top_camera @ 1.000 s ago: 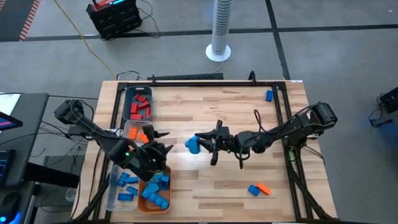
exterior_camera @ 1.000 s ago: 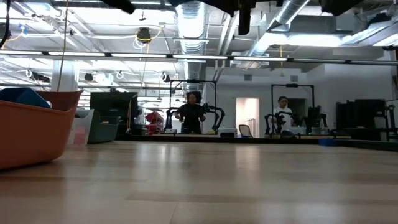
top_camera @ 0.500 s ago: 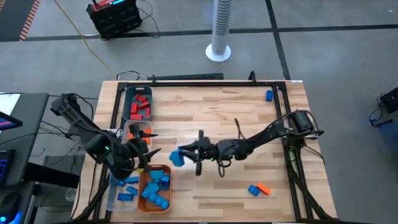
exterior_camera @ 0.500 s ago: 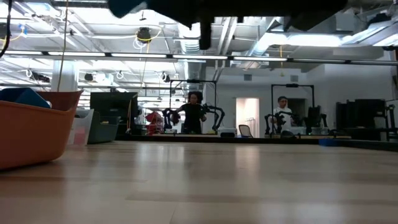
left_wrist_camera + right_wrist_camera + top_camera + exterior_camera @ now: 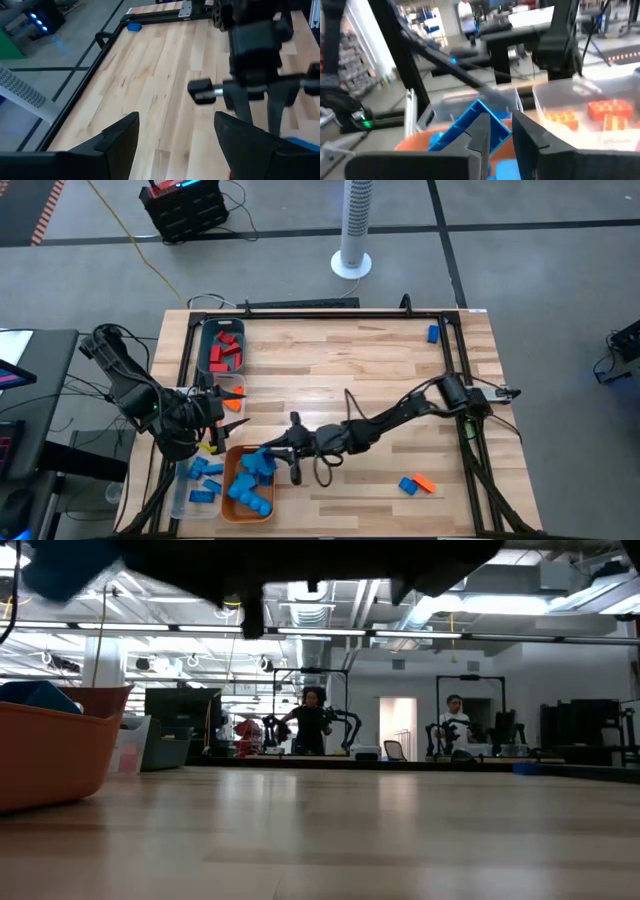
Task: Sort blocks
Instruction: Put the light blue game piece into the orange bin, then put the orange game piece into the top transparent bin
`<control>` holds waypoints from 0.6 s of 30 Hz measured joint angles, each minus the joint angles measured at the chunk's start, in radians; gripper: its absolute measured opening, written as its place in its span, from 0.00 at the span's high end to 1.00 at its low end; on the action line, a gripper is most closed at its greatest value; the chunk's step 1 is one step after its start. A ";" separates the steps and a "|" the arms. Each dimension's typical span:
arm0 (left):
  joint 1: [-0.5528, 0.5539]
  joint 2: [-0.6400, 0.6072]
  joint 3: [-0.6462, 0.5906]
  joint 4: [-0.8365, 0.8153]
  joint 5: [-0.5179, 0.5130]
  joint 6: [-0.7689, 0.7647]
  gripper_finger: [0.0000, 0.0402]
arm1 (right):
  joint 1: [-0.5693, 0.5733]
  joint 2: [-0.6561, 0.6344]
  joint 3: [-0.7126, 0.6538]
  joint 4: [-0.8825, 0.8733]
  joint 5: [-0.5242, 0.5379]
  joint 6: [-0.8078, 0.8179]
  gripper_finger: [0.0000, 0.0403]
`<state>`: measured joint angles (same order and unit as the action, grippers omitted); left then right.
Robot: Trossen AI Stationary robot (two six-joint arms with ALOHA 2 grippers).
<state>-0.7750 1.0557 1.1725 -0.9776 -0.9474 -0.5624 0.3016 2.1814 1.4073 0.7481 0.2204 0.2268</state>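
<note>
The right gripper (image 5: 268,461) reaches far across the surface (image 5: 340,370) to the orange tray (image 5: 232,470). It is closed on a blue block (image 5: 258,464) and holds it just over the tray's edge. In the right wrist view the block (image 5: 470,127) sits squeezed between the two dark fingers (image 5: 530,145), above the tray.

More blue blocks (image 5: 250,495) lie in the orange tray. Beside the tray, a clear bin (image 5: 178,485) holds other blue blocks (image 5: 203,478). Past the tray, toward the far side of the surface, another clear bin holds orange blocks (image 5: 225,398). The right wrist view shows these orange blocks (image 5: 605,112) too. Farther on from the tray, a grey bin (image 5: 206,345) holds red blocks (image 5: 226,350).

Some blocks are still loose. A blue one (image 5: 407,485) and an orange one (image 5: 424,483) touch each other near the front edge, well apart from the tray. One more blue block (image 5: 432,333) lies in the far corner, the spot farthest from the tray.

The left gripper (image 5: 208,415) hangs near the bin of orange blocks, just beside the tray. It is open and holds nothing. In the left wrist view its fingers (image 5: 120,137) stand wide apart over the bare wood.

In the low view the orange tray (image 5: 55,745) stands at the side, and two people (image 5: 311,720) stand far back in the room.
</note>
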 joint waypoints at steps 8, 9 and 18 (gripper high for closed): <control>0.000 0.005 0.000 -0.005 0.004 -0.016 0.37 | -0.015 0.102 0.138 -0.237 -0.063 -0.079 0.76; 0.000 0.005 0.000 -0.005 0.004 -0.017 0.37 | -0.015 0.102 0.146 -0.273 -0.063 -0.088 0.75; 0.000 0.005 0.000 -0.005 0.004 -0.022 0.37 | -0.009 -0.112 0.155 -0.716 -0.065 -0.183 0.49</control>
<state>-0.7750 1.0603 1.1725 -0.9828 -0.9436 -0.5849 0.2922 2.0695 1.5620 0.0321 0.1559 0.0436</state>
